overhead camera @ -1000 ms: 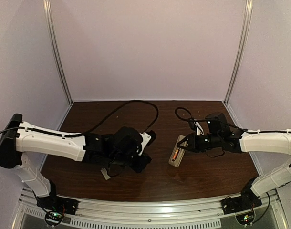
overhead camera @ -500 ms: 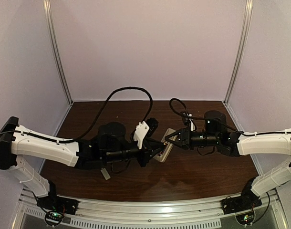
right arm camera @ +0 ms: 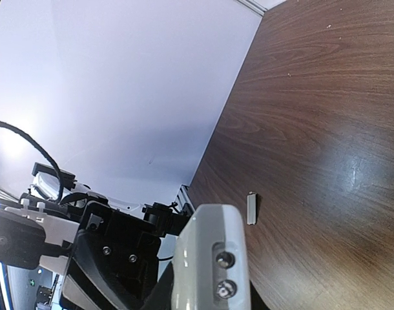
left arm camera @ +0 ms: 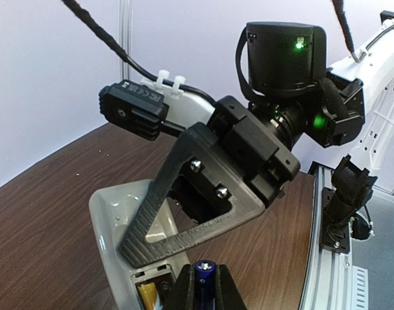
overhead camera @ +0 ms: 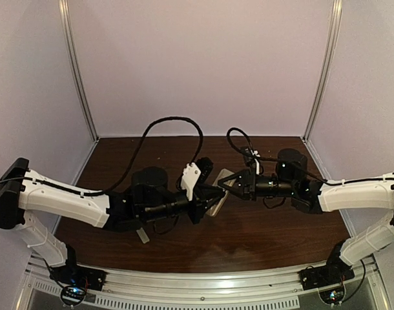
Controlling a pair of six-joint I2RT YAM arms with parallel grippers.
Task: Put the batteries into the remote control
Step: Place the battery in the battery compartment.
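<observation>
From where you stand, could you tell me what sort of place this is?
Likely a lab robot booth: plain pale walls on aluminium posts enclose a dark wooden table, with two arms mounted on a metal rail.

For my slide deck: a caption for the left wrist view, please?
Left gripper holds a battery at the remote control, steadied by the right gripper.

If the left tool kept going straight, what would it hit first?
Probably the remote control, gripped by the right tool; the left tool, holding a battery, points at it. Depth unclear.
</observation>
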